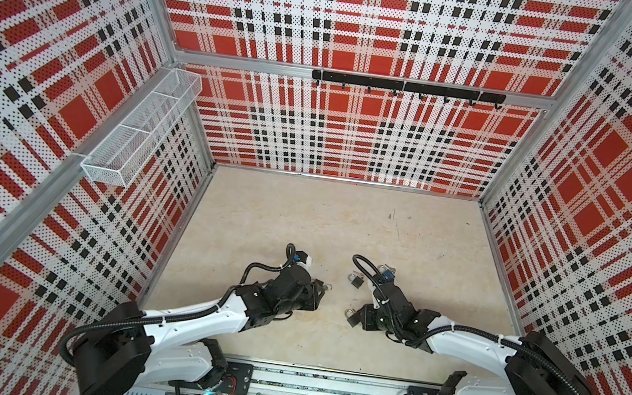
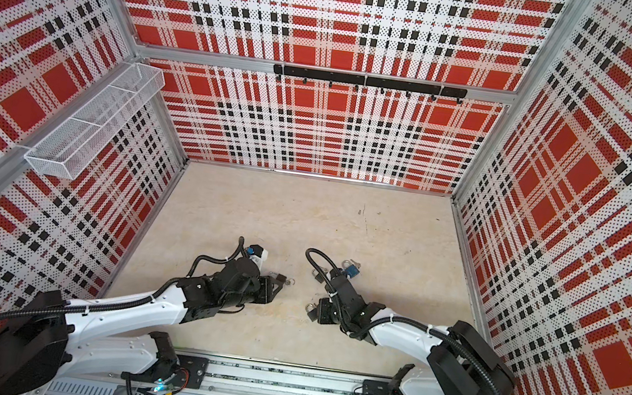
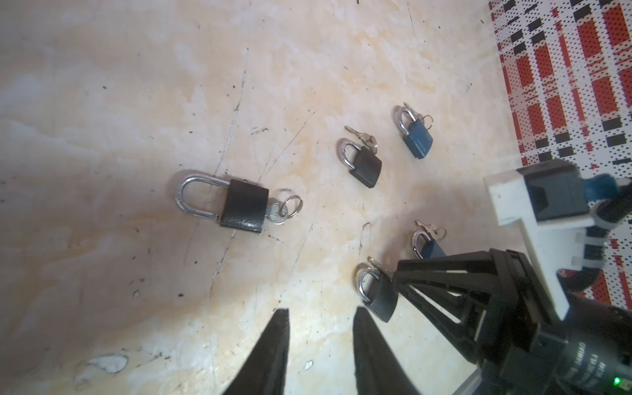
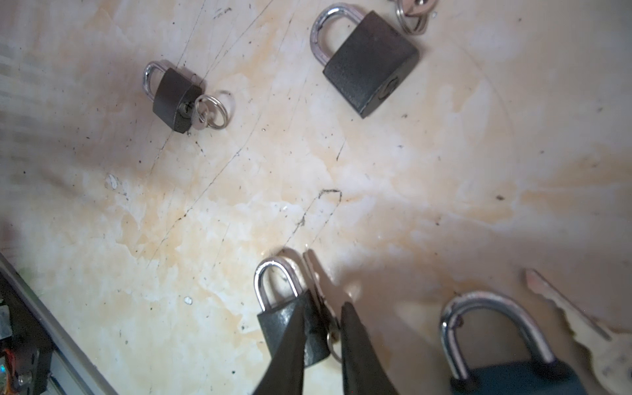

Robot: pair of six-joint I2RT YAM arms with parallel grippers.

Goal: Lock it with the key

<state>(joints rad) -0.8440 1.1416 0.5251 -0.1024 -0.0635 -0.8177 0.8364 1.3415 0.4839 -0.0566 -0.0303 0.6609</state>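
Observation:
A small black padlock (image 4: 290,328) lies on the beige floor with a silver key (image 4: 316,277) on a ring beside its body. My right gripper (image 4: 323,307) stands over it, slightly open, one finger across the body and the other past the key, so key and ring sit in the gap. In both top views this padlock (image 1: 350,317) shows at the right gripper's tip. My left gripper (image 3: 319,313) is open and empty, hovering short of another black padlock (image 3: 244,208) that has a key (image 3: 275,213) in its keyhole.
More padlocks with keys lie between the arms: a black one (image 3: 366,164), a blue one (image 3: 417,136), and a blue one (image 4: 506,345) close beside the right gripper with its key (image 4: 581,325). Plaid walls enclose the floor; a wire basket (image 1: 140,123) hangs at the left.

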